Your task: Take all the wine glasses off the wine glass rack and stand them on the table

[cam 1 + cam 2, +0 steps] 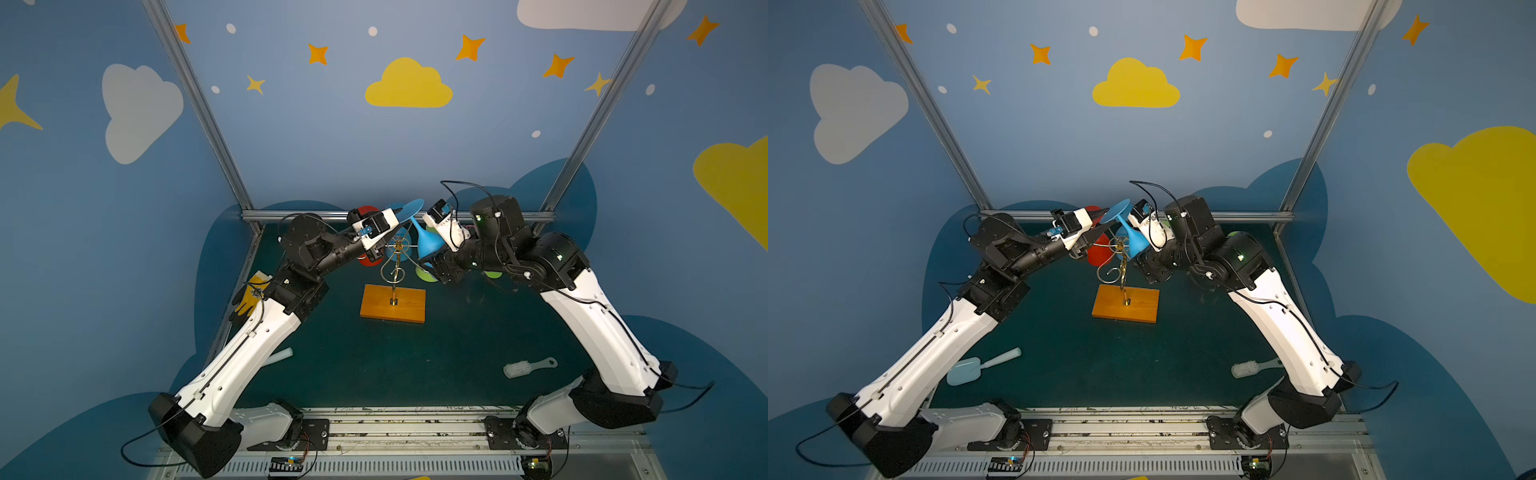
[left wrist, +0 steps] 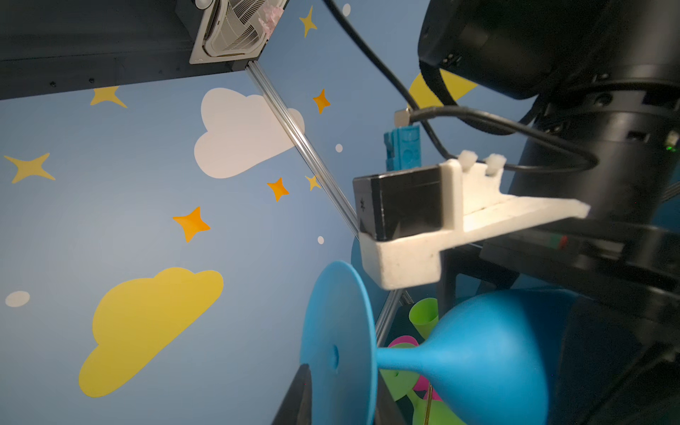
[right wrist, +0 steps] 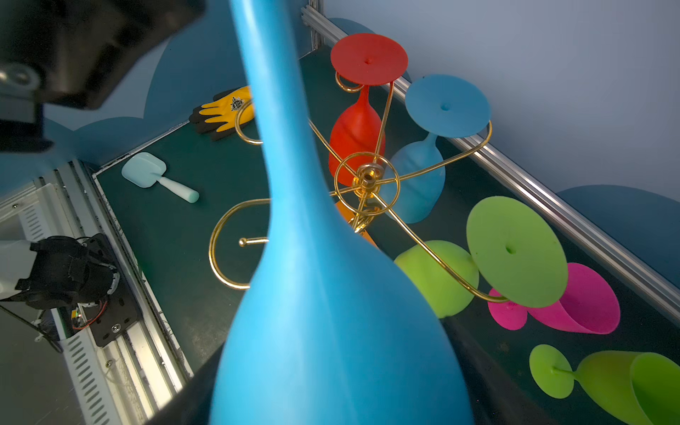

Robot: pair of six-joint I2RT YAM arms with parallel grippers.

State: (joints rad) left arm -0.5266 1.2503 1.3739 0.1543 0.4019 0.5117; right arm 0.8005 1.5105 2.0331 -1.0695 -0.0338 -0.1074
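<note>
Looks like the blue wine glass (image 1: pixel 428 245) is off the rack (image 1: pixel 374 305), bowl clamped in my right gripper (image 1: pixel 430 259). My left gripper (image 1: pixel 1102 221) flanks its foot (image 2: pixel 338 342), grip unclear. Handover next?

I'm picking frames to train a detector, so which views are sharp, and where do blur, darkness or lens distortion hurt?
Right wrist view: the blue wine glass fills the near field, soft-edged, while the wine glass rack behind is crisp. Left wrist view: the right arm is nearly black, detail lost. In both top views: wide-angle bending splays the frame posts; table dim.
</note>
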